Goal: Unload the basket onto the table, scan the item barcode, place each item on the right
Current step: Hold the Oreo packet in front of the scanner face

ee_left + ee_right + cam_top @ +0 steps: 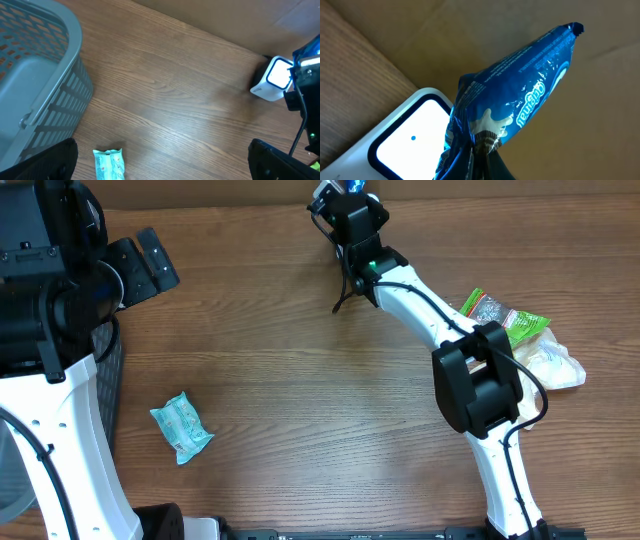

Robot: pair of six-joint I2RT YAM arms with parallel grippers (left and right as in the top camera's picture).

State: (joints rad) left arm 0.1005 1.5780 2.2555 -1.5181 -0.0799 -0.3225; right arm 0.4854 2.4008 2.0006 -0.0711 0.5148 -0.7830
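A shiny blue snack packet [520, 97] hangs pinched at its lower end in my right gripper [480, 167], which is shut on it. It is held just over the white barcode scanner [405, 142], whose window glows white with a blue dot. Overhead, the right gripper [350, 202] sits at the table's far edge with the blue packet [357, 185] beyond it. The left wrist view shows the scanner [274, 79] lit at the far right. My left gripper [162, 170] is open above the table, a teal packet [107, 165] lying near its left finger.
A grey plastic basket [35, 75] stands at the left beside the left arm. The teal packet [181, 428] lies front left. A green packet [505, 318] and a pale crumpled bag [555, 365] lie at the right. Cardboard backs the table.
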